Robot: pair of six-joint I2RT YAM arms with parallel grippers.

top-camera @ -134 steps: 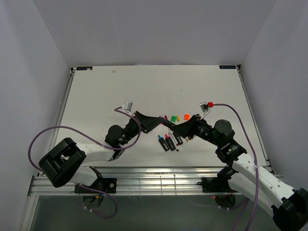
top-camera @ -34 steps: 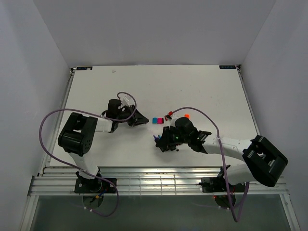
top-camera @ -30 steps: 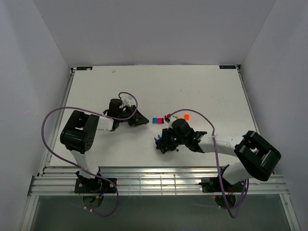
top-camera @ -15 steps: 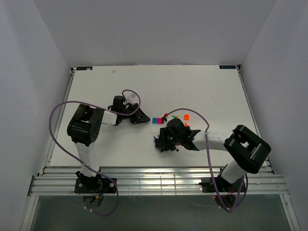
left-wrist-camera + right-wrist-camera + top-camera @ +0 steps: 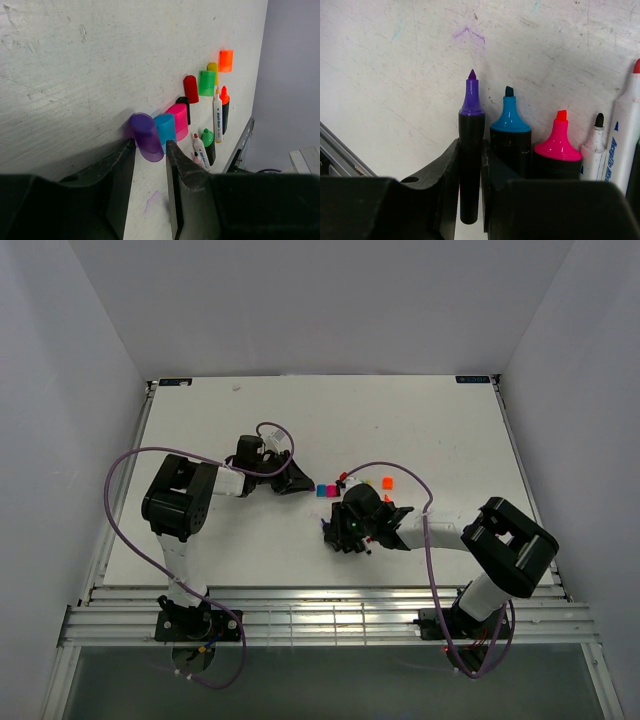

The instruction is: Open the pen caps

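Two markers [image 5: 510,137] sit half-hidden behind the right pincer [image 5: 470,146].

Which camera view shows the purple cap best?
The left wrist view: the purple cap shows large between the fingers of the left claw, beside the blue cap. In the top view I cannot make it out near that claw. The right wrist view shows only the purple marker, not the cap.

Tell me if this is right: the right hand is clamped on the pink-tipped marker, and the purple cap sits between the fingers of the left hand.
Not quite. The right hand is clamped on the purple-tipped marker, not the pink-tipped marker, as the right wrist view shows. The purple cap does sit between the fingers of the left hand.
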